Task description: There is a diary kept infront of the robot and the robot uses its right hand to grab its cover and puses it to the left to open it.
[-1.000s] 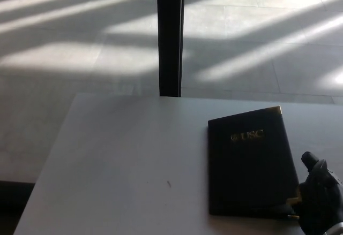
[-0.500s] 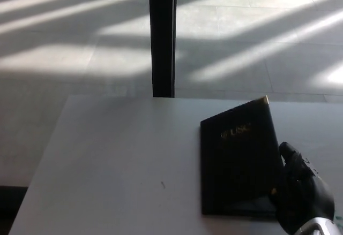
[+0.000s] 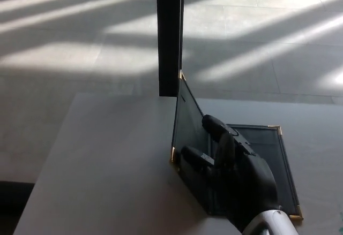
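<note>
Against right robot hand (image 3: pixel 230 165): diary (image 3: pixel 185 117) cover upright.

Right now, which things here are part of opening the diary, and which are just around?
Part of the job:
diary, lying on the table
its cover, lifted nearly upright
right hand, pressed against the inside of the cover

Just around:
table
dark post behind the table
tiled floor

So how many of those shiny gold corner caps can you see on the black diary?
4: top of the raised cover, its lower corner, and the flat side's far and near right corners; the hand may hide others.
</note>
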Tool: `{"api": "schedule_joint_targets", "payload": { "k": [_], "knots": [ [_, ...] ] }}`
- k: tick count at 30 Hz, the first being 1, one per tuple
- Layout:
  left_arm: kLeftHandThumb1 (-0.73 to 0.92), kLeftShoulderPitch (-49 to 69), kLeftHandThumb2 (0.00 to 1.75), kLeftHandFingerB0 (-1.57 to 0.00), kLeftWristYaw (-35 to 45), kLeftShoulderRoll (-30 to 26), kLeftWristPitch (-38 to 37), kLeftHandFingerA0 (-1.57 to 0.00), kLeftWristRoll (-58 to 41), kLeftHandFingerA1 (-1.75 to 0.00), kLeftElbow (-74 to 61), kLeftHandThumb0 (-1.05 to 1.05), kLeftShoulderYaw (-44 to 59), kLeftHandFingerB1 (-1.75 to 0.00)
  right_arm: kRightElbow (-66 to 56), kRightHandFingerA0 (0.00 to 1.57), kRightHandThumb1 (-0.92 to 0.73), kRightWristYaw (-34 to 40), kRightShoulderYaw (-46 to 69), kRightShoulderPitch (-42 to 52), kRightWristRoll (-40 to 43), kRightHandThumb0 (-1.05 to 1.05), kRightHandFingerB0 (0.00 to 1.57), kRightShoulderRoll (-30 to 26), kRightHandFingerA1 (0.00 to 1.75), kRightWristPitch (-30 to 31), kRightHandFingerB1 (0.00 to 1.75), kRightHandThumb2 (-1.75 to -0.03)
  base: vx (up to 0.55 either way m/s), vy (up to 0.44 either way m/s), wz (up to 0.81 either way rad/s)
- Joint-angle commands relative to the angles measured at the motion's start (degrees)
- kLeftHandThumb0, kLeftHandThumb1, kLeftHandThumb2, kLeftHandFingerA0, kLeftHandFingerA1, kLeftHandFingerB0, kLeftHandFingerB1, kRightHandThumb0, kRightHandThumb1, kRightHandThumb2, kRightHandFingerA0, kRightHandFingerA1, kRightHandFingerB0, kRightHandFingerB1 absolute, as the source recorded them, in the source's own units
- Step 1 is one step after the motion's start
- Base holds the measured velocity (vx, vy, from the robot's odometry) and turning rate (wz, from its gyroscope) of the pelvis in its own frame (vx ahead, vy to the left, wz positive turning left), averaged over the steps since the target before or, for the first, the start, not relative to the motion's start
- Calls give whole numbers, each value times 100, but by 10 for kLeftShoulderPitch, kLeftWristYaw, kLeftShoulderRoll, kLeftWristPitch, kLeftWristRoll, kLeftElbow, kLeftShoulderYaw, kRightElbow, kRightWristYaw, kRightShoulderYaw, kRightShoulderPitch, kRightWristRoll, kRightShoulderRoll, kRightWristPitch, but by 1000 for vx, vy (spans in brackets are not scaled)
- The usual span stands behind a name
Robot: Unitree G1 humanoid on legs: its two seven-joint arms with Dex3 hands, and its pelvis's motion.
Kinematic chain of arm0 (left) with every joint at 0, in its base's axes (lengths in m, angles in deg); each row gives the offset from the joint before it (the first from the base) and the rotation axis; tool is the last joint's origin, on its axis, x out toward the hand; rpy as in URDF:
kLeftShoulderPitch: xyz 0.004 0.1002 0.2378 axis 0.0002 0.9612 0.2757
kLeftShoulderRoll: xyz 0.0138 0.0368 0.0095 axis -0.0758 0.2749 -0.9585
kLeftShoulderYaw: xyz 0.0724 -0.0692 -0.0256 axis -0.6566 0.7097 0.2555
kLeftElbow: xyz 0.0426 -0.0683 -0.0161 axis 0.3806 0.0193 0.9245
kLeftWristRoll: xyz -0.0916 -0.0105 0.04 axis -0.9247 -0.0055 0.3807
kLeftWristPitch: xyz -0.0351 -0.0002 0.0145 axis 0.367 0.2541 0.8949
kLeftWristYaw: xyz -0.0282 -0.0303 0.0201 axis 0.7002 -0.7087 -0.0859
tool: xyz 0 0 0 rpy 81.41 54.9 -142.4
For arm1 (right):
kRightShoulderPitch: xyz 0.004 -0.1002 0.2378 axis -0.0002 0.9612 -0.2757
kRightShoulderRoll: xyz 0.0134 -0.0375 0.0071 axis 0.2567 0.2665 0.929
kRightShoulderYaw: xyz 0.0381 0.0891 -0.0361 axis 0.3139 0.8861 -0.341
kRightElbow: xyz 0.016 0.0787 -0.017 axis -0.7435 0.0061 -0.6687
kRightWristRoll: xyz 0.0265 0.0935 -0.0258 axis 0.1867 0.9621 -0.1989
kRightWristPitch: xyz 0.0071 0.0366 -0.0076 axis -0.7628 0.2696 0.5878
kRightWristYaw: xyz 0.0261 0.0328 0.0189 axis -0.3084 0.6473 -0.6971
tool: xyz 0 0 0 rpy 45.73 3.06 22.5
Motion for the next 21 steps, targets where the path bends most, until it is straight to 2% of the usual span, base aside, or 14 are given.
{"api": "schedule_joint_targets", "payload": {
  "k": [1, 2, 5, 6, 8, 9, 10, 12, 14, 16, 17, 19, 20, 21],
  "knots": [
    [92, -2, 160, -24, -3, -12, -1, -55, -3, -119, -2, -81, -2, -97, 28, 28, -92, -4, -11, 2, -19, -81, 19, 38, 63, -11, 49, -85, 0, 0, 0],
    [92, -2, 160, -19, 1, -14, 1, -50, -1, -116, -2, -81, -5, -94, 42, 31, -92, 3, -6, -4, -26, -81, 22, 38, 63, -6, 48, -82, 0, 0, 0],
    [92, -8, 160, -34, -6, -16, 0, -66, -1, -126, 2, -83, -5, -104, 94, 30, -92, 1, 13, -31, -44, -73, 20, 24, 62, -7, 48, -87, 0, 0, 0],
    [92, -6, 160, -21, -1, -18, -2, -58, 7, -121, 2, -80, -14, -95, 136, 30, -92, -5, 24, -59, -57, -74, 18, 5, 61, -3, 46, -87, 0, 0, 0],
    [92, -7, 160, -21, -1, -19, -1, -58, 10, -121, 1, -80, -20, -95, 142, 30, -92, -7, 29, -58, -61, -74, 18, 5, 61, -7, 46, -87, 0, 0, 0],
    [92, -8, 160, -19, -3, -20, -1, -57, 7, -120, 2, -81, -19, -94, 164, 25, -85, -12, 35, -71, -68, -74, 17, -3, 61, -9, 51, -110, 0, 0, 0],
    [92, -7, 160, -21, -5, -19, -1, -60, 7, -122, 1, -83, -21, -96, 207, 28, -92, -10, 43, -97, -93, -70, 18, -25, 59, -10, 43, -87, 0, 0, 0],
    [92, -9, 159, -14, -5, -23, 6, -46, 6, -114, -6, -81, -23, -91, 250, 28, -92, -2, 58, -116, -109, -67, 19, -33, 60, -24, 46, -86, 0, 0, 0],
    [92, -12, 160, -14, -9, -23, 3, -51, -2, -118, -7, -84, -16, -92, 296, 27, -92, 2, 79, -145, -111, -69, 20, -33, 62, -31, 46, -86, 0, 0, 0],
    [92, -16, 159, -10, -1, -26, 5, -44, -3, -114, -10, -84, -17, -90, 314, 27, -92, 2, 90, -157, -112, -70, 19, -29, 63, -35, 47, -86, 0, 0, 0],
    [92, -17, 159, -18, -9, -26, 6, -60, 5, -122, -11, -82, -24, -94, 324, 29, -92, 4, 93, -166, -116, -69, 20, -26, 62, -34, 46, -86, 0, 0, 0],
    [92, -23, 160, -13, -3, -28, 6, -62, 8, -125, -6, -85, -29, -92, 351, 30, -92, 4, 86, -196, -130, -69, 21, -14, 64, -29, 46, -86, 0, 0, 0],
    [92, -25, 160, -18, -5, -29, 6, -59, 9, -123, -7, -85, -32, -95, 362, 29, -92, -1, 82, -206, -137, -68, 19, -11, 63, -33, 47, -86, 0, 0, 0],
    [92, -27, 160, -24, -6, -28, 3, -63, 13, -124, -7, -83, -37, -98, 372, 31, -92, -1, 79, -215, -143, -69, 21, -9, 65, -38, 48, -85, 0, 0, 0]
  ]
}}
